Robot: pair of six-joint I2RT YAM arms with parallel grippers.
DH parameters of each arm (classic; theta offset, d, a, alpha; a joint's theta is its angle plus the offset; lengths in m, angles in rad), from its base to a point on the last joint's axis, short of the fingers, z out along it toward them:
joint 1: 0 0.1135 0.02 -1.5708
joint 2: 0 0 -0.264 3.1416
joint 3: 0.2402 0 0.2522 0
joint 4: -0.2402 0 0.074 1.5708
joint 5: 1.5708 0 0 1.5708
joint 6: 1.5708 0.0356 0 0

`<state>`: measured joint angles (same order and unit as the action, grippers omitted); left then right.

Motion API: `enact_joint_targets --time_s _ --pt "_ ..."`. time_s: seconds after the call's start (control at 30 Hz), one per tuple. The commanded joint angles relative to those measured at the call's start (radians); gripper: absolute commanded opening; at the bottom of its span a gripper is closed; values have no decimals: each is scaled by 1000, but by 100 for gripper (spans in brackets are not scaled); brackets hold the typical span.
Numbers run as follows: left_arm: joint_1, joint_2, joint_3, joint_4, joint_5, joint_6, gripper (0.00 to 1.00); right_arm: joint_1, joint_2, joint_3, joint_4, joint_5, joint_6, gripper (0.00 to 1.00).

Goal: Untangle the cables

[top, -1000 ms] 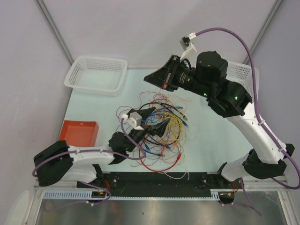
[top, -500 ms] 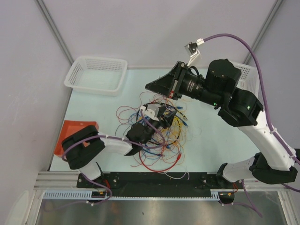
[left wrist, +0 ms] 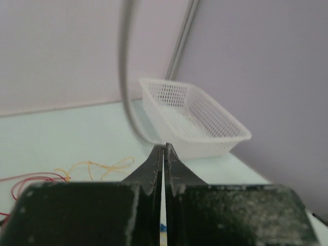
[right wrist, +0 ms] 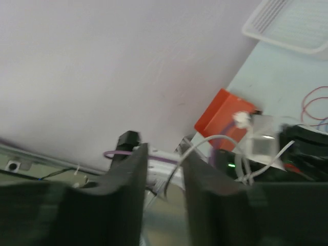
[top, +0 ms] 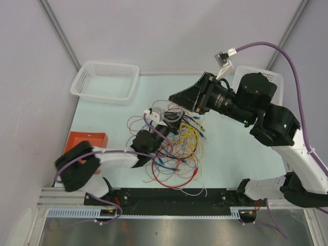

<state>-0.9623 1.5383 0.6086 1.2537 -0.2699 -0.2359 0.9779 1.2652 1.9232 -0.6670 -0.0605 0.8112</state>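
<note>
The cables (top: 177, 151) lie in a loose tangle of red, blue, yellow and orange loops on the pale table (top: 230, 148). My left gripper (top: 173, 120) is held well above the tangle's far part, jaws shut. In the left wrist view its tips (left wrist: 164, 147) meet, with a speck of blue and yellow showing in the slit below; whether a wire is pinched I cannot tell. A yellow cable loop (left wrist: 97, 166) lies left of them. My right gripper (top: 173, 97) hangs above the far side of the tangle, pointing left. It is open (right wrist: 164, 151) with nothing between its fingers.
A white basket (top: 105, 82) stands at the back left, and another white basket (top: 259, 77) at the back right sits partly behind the right arm. An orange tray (top: 87, 139) lies at the left edge. The arms' purple cable (top: 287, 56) arcs overhead.
The left gripper moved through the air above the tangle and shut. The right arm swung to the right and its jaws parted from shut to open.
</note>
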Motion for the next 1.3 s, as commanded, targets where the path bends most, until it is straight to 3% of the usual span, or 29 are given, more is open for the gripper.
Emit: enact_joint_targets --time_s 0.0,0.07,0.17,0.37,0.5,0.63,0.93,1.27 --pt "14 -349 121 -503 -95 -3 0 -2 -156 -110 -42 218 -170 59" --pt "34 -404 253 -865 -144 7 0 -5 -211 -223 -19 296 -194 64" --pt "51 -493 358 -1147 -152 17 0 -11 -299 -332 -14 361 -219 71" --pt "59 -552 558 -1528 -121 -25 0 -18 -334 -443 -58 439 -247 76" --pt "60 -553 628 -1590 -46 -14 0 -15 -322 -481 -51 427 -282 76" --pt "60 -557 669 -1593 9 -5 0 5 -317 -527 70 297 -322 75" --pt "60 -544 779 -1613 233 -25 0 44 -299 -661 312 237 -457 67" --pt "60 -553 810 -1597 374 -69 0 44 -268 -713 578 159 -517 64"
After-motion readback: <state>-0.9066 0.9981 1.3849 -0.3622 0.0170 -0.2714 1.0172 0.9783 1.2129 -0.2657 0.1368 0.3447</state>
